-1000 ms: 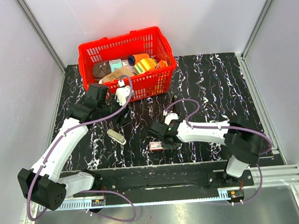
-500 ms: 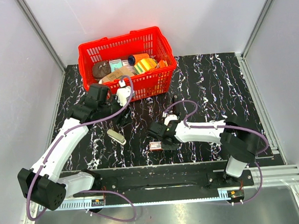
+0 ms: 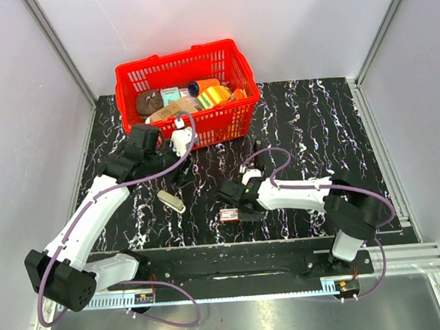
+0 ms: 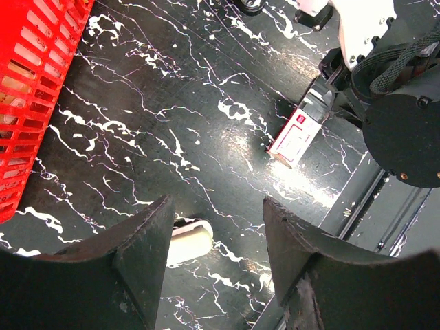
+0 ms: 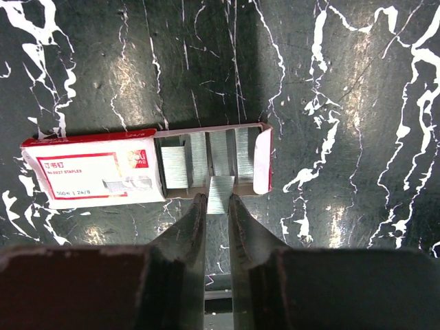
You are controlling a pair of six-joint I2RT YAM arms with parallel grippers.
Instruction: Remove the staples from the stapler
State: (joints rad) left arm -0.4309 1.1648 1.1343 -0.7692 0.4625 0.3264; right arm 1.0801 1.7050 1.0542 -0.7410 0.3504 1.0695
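Right arm has nudged slightly left over the last second, left arm hasn't moved. The right gripper (image 5: 218,203) is pinched on a short strip of staples (image 5: 220,187), holding it at the open end of the staple box (image 5: 93,172), so the step looks like dropping removed staples back in the tray. Next move probably needs the strip lined up in the free slot between the other strips, then a release. The left gripper (image 4: 216,258) hangs open and empty above the table (image 4: 206,103). The pale oblong piece (image 3: 172,201) just below it is likely the stapler. Staples are shiny ribbed metal, the box red-and-white card, the table glossy black marble-look. The red mesh basket (image 3: 171,60) sits at the back.
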